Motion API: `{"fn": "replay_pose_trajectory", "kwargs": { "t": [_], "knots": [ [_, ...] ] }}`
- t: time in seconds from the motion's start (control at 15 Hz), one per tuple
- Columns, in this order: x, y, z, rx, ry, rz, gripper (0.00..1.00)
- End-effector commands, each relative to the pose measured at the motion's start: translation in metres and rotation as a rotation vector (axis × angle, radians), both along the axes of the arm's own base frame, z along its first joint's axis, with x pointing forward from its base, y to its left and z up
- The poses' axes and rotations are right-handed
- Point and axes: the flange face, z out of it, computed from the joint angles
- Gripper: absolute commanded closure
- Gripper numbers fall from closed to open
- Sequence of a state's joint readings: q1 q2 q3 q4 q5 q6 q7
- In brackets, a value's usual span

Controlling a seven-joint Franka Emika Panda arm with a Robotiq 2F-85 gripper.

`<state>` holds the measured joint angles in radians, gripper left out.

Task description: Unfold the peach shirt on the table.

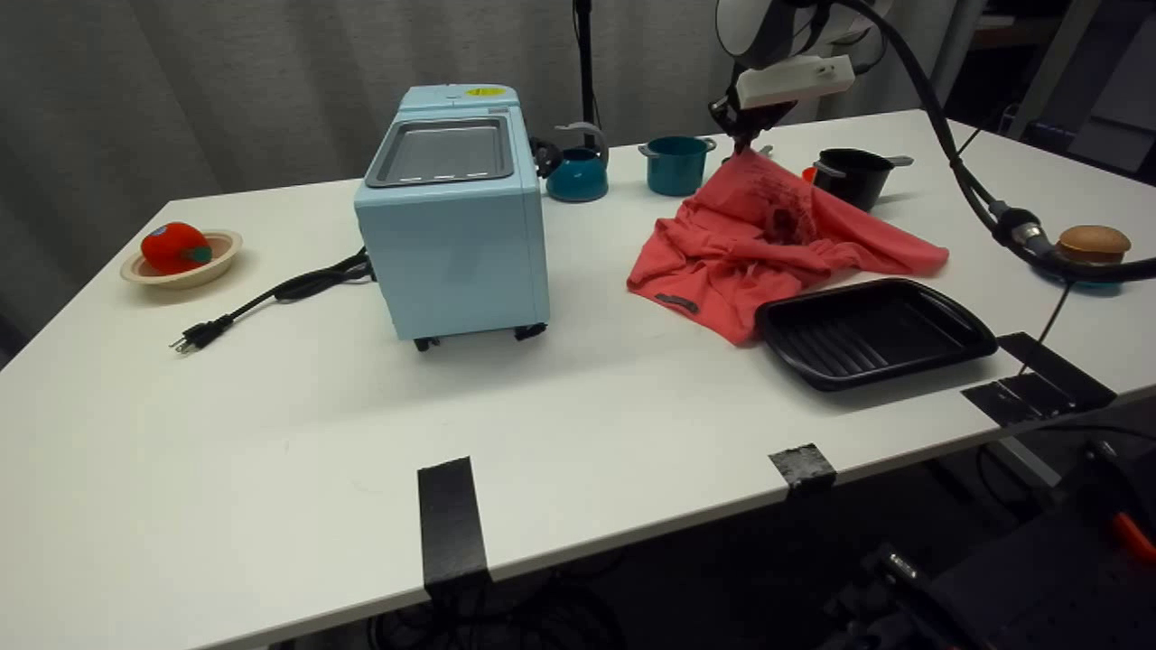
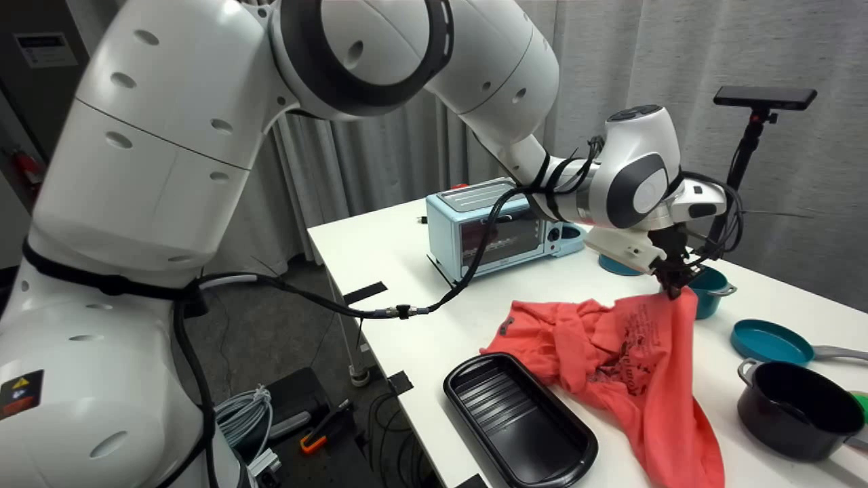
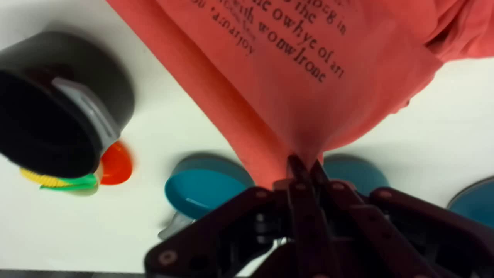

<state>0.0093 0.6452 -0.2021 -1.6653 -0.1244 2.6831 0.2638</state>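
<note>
The claw (image 3: 306, 165) grips the far end of the shirt (image 1: 736, 255), raised in a peak; in an exterior view the rest lies rumpled on the tabletop (image 1: 601, 397), right of the toaster oven (image 1: 459, 248) and beyond the black tray (image 1: 885, 332).

Exterior views angled down, sharing table (image 1: 578, 406), wrist view close, facing shirt (image 3: 293, 88)

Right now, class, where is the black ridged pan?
In an exterior view, the black ridged pan sits in the picture's right half, just in front of the peach shirt, with black tape beside its right end.
</note>
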Motion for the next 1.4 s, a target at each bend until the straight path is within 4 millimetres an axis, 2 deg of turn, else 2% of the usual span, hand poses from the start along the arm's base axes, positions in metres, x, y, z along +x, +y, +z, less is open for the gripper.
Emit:
{"fn": "replay_pose_trajectory", "kwargs": {
  "t": [0.0,0.2,0.27,0.53,0.67,0.93,1.13,1.33],
  "knots": [
    [0.003,-0.014,0.026,-0.107,-0.104,-0.053,0.99],
    [0.004,-0.031,0.036,-0.218,-0.167,-0.106,0.99],
    [0.003,-0.035,0.039,-0.241,-0.174,-0.129,0.78],
    [-0.005,-0.036,0.033,-0.285,-0.155,-0.187,0.49],
    [-0.01,-0.024,0.03,-0.272,-0.146,-0.169,0.33],
    [-0.023,0.021,0.016,-0.167,-0.072,-0.049,0.03],
    [-0.037,0.054,-0.01,-0.089,0.027,0.032,0.0],
    [-0.048,0.073,-0.037,-0.03,0.122,0.107,0.0]
  ]
}}
